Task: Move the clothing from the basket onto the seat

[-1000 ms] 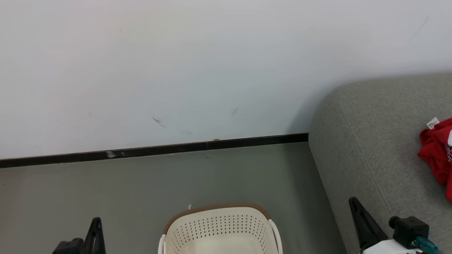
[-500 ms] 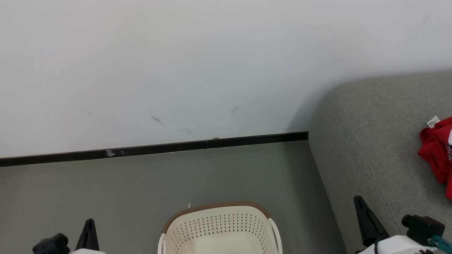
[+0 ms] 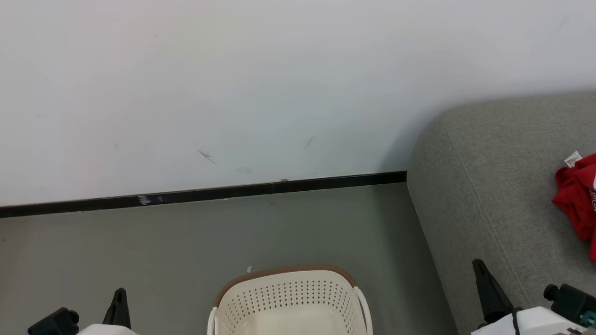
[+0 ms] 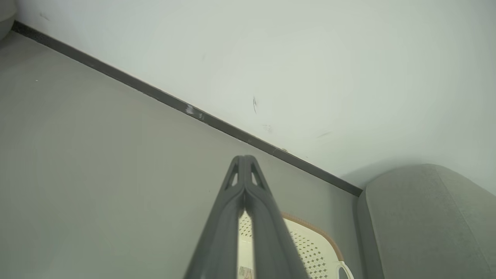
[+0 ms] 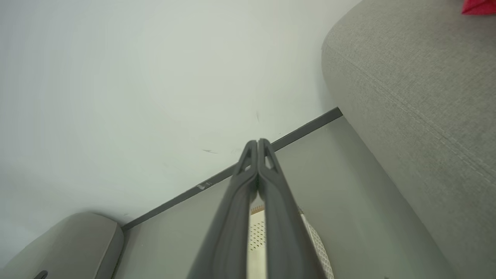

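Clothing [image 3: 576, 200] lies on the seat [image 3: 489, 195], well apart from the basket [image 3: 288, 298], whose visible part looks bare; with left gripper [image 4: 244, 159] and right gripper [image 5: 257, 142] both closed and empty, check the basket bottom before finishing.

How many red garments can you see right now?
1: a red bundle on the seat, cut by the right edge; another may be hidden in it.
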Controlling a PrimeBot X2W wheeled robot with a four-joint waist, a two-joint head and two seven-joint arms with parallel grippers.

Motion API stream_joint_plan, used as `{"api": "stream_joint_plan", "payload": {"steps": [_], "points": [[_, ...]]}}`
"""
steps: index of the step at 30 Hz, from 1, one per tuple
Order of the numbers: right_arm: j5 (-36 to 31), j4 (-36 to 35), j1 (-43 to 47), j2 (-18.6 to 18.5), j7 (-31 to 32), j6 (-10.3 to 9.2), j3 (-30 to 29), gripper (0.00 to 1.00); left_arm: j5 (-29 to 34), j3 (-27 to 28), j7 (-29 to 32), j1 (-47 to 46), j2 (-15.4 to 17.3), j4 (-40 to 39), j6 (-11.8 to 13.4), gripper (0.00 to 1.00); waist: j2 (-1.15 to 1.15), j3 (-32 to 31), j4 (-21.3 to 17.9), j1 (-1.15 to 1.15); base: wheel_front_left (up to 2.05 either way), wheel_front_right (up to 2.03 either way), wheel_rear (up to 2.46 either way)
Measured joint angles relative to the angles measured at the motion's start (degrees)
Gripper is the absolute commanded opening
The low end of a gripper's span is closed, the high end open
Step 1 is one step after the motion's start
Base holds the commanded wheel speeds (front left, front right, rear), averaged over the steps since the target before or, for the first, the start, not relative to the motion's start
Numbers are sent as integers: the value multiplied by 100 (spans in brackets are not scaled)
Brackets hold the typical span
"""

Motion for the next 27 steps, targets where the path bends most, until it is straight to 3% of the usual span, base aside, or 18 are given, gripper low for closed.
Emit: {"api": "stream_joint_plan", "payload": {"steps": [6, 14, 27], "points": [[533, 25, -42, -12, 121, 0, -49, 0, -435, 63, 119, -7, -30, -22, -88, 0, 0, -16, -2, 23, 0, 0, 0], [1252, 94, -114, -32, 282, -1, -89, 0, -1055, 135, 263, -12, -54, -51, -261, 0, 0, -20, -6, 28, 0, 0, 0], [2407, 201, -273, -78, 531, -1, -142, 0, -2033, 231, 481, -99, -96, -81, -531, 0, 0, 48, -12, -31, 0, 0, 0]]}}
